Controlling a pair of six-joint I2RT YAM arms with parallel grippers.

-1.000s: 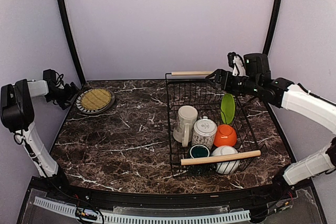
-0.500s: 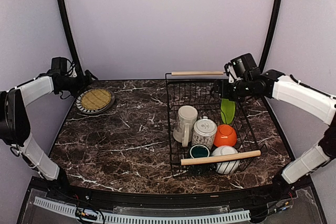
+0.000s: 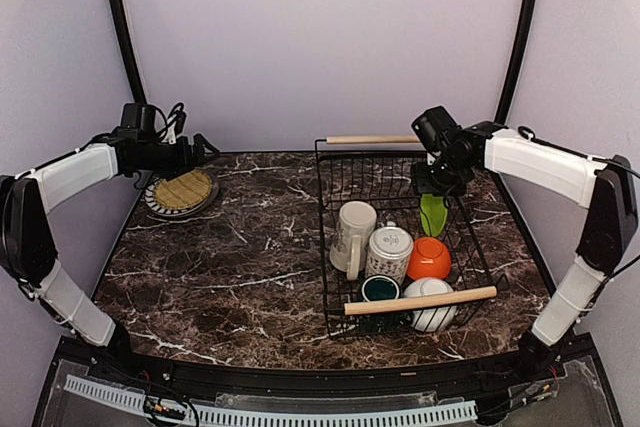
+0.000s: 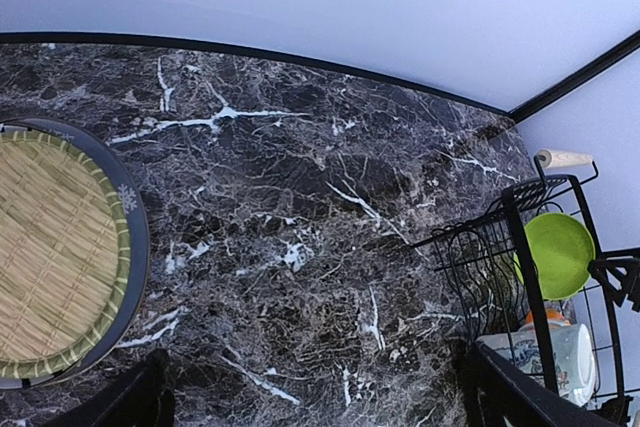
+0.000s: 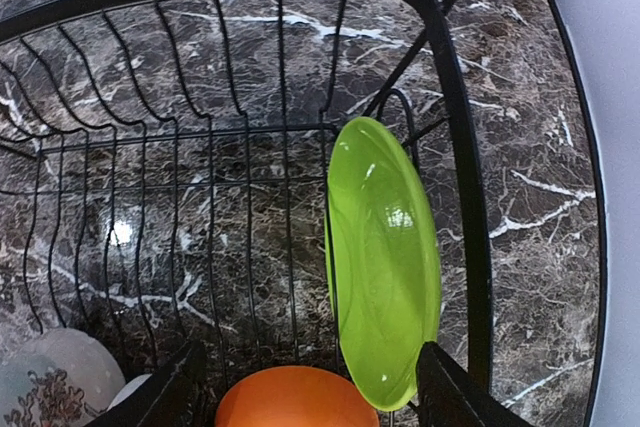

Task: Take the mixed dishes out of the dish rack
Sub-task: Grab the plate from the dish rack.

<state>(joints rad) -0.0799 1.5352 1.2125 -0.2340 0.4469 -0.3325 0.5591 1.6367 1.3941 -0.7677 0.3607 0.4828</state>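
Dish rack (image 3: 420,300) of black wire, glossy lime-green plate (image 5: 385,257)

We see a lime-green plate (image 5: 385,257), orange bowl (image 5: 295,399), cream mug (image 3: 355,225), black wire rack (image 5: 456,147), dark white-veined marble tabletop (image 4: 300,227), and a grey-rimmed plate (image 4: 133,247) with a straw-yellow weave pattern.

Dark marble-look counter (image 3: 250,247) w/ white veins, black wire dish rack (image 3: 372,175) standing on right half, grey-rimmed plate (image 3: 182,191) w/ woven yellow-green centre flat on counter, well left of rack, level w/ rack's far end
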